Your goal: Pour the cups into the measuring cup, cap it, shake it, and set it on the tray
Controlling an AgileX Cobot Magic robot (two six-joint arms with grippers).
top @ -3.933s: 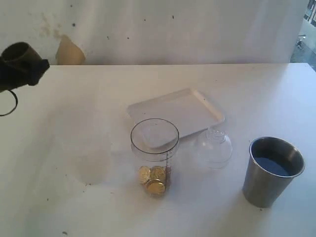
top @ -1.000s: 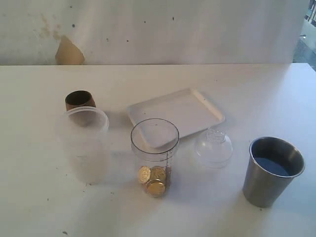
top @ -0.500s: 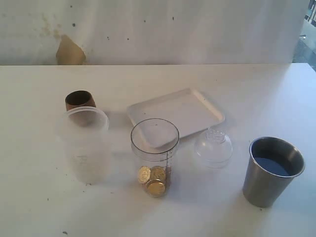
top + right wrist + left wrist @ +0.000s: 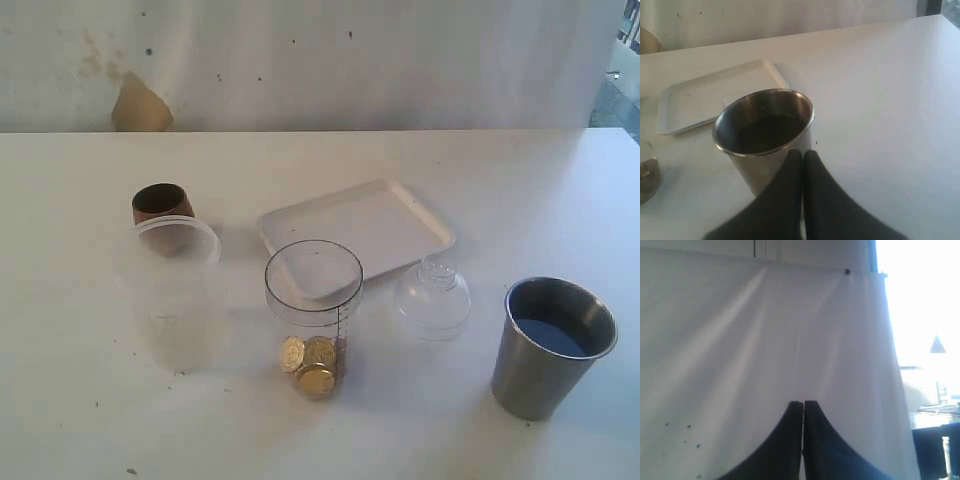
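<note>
Right gripper pinched shut, empty, beside steel tumbler; left gripper likewise closed. Best: spread jaws wide, grip mid-wall, carry level (contents possibly liquid) to measuring cup.

The right hand has its two dark fingers pressed flat together, empty, with the tips just in front of the steel tumbler's wall; whether they touch it is unclear. The tumbler stands upright on the white worktop, dark inside. Beyond it lies the white tray, near but apart. A clear plastic thing is cut off at the picture's edge.
</note>
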